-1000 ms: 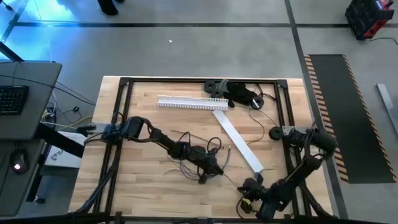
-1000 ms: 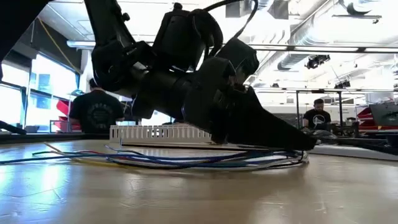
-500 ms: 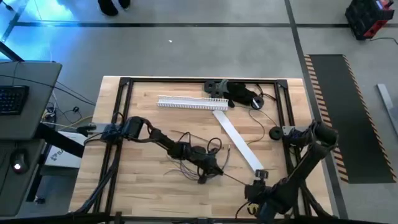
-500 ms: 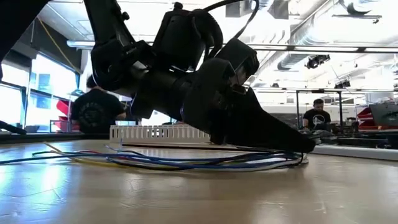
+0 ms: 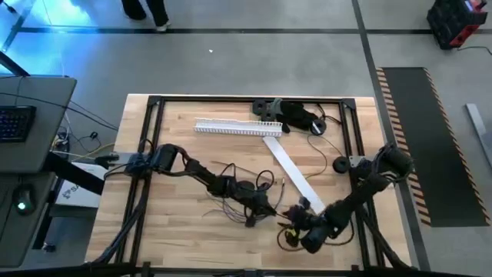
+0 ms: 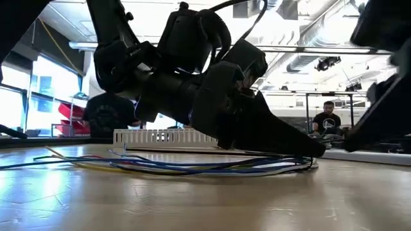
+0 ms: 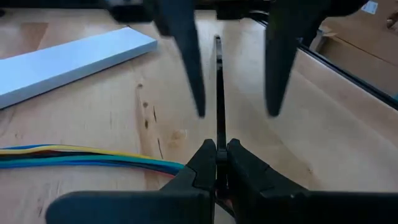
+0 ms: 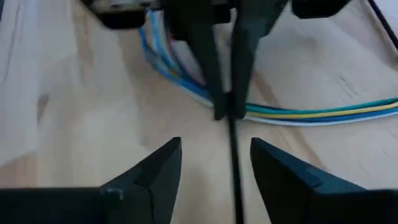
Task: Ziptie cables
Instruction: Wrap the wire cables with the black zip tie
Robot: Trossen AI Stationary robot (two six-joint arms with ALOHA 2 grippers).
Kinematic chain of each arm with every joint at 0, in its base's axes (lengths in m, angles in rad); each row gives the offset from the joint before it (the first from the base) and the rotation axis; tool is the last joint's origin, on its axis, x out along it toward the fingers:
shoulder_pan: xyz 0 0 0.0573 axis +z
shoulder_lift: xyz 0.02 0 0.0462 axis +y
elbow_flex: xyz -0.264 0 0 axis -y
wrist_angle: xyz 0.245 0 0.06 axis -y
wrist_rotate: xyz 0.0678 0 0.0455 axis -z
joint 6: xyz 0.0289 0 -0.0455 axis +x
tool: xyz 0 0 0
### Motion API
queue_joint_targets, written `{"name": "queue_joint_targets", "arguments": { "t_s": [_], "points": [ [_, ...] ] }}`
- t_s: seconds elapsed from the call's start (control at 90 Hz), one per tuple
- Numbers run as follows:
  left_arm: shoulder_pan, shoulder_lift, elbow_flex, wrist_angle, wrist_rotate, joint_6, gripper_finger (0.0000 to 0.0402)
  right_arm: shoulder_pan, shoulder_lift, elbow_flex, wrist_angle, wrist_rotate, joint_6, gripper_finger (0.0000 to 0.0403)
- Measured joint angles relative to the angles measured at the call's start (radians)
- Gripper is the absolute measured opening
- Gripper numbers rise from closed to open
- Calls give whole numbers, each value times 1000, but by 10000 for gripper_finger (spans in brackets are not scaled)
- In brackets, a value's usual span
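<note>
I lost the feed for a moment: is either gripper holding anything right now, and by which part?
The left gripper pinches a thin black strip at its near end, beside the cables. The right gripper is open and empty, straddling the strip's far end.

A slotted white strip (image 5: pixel 237 128) lies near the table's (image 5: pixel 184 231) far edge. A black gadget (image 5: pixel 296 117) sits just beside its right end. A flat white strip (image 5: pixel 292 175) angles away from that end.

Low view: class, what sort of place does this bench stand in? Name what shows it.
Probably a robotics lab or workshop. Bare ceiling ducts run overhead, people sit at benches behind, and two dark arms work over cables on a framed wooden table.
</note>
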Motion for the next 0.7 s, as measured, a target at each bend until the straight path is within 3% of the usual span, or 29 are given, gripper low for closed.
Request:
{"name": "queue_joint_targets", "arguments": {
  "t_s": [0.356, 0.533, 0.7],
  "points": [
    [0, 0, 1, 0, -2, 0, 6, 0, 0, -34, 68, 35, -23, 11],
    [-1, -2, 2, -17, 4, 8, 6, 28, 0, -33, 58, 35, 34, 2],
    [-2, -3, 6, -22, 7, 16, 6, 134, 15, -30, -5, 70, 255, 1]
  ]
}}
